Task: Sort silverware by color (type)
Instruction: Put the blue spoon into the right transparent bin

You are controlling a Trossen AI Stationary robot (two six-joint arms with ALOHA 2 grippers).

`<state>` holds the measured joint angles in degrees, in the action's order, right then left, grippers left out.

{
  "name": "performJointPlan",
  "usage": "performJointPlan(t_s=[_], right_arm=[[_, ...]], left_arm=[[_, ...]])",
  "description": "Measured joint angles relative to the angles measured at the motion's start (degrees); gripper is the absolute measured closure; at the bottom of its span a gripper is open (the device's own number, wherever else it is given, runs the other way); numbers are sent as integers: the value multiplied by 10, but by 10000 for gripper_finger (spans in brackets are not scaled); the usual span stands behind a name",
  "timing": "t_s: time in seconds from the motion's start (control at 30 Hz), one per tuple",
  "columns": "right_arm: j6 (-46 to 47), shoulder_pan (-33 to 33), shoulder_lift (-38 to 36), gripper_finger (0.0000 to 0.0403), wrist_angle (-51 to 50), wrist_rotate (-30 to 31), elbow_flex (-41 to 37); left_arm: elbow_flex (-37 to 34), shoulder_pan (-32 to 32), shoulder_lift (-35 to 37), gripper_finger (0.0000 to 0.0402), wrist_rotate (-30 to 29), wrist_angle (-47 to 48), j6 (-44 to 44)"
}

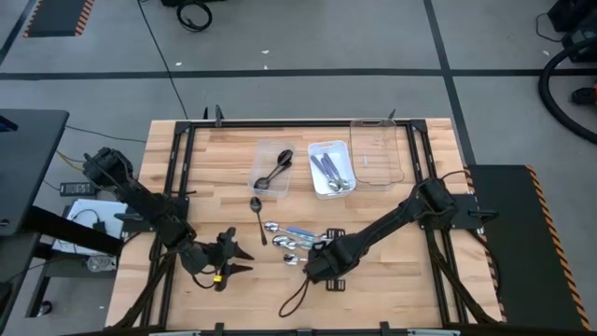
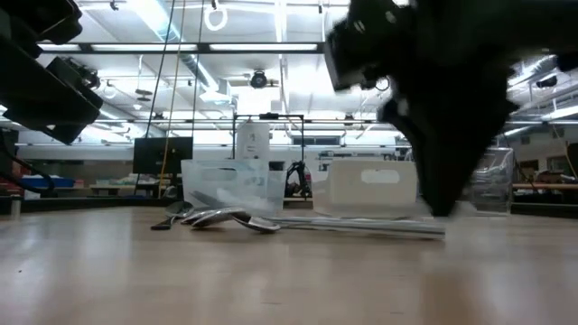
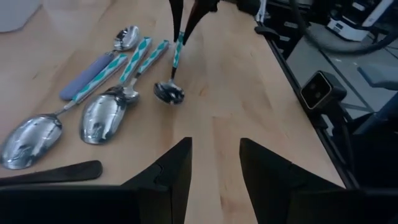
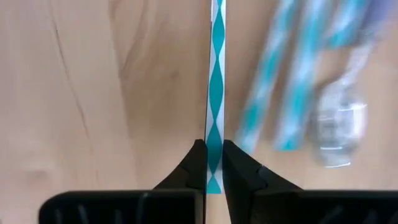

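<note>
Several spoons (image 1: 291, 237) lie in a loose pile mid-table; their handles are teal-patterned (image 3: 127, 62) or purple (image 3: 87, 79). A black spoon (image 1: 256, 215) lies apart on the wood. More black spoons rest in a clear tray (image 1: 261, 149), and silver ones in a white tray (image 1: 317, 149). My right gripper (image 1: 317, 268) stands at the pile's near side, shut on a teal-and-white patterned spoon (image 3: 176, 56). My left gripper (image 1: 233, 257) hovers open to the left of the pile, with nothing between its fingers (image 3: 177, 174). My right gripper pinches the patterned spoon's handle (image 4: 215, 124) between its two fingers, close to the handle's free end. The fingers point down from above and lie across the handle. The handle end is raised a little. The bowl (image 3: 169, 93) is low at the table; whether it touches I cannot tell.
A second clear tray (image 1: 378, 149) stands at the far right of the table. The wooden top has bare room toward its near edge (image 1: 373, 299) and to the right. Black frame rails run along both sides of the table (image 1: 177, 177).
</note>
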<state>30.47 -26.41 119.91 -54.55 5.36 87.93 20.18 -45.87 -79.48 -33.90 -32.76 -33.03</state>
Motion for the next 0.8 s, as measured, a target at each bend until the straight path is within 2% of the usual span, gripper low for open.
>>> performJointPlan(t_s=[0.23,0.6,0.8], right_arm=[[-36,32,-52,368,-42,34,1],[-66,86,-140,367,-124,117,-2],[-72,134,-209,367,-113,130,-68]], left_arm=[[0,2,0,260,-45,0,2],[0,26,0,260,-73,0,-38],[0,30,0,260,-75,0,-47]])
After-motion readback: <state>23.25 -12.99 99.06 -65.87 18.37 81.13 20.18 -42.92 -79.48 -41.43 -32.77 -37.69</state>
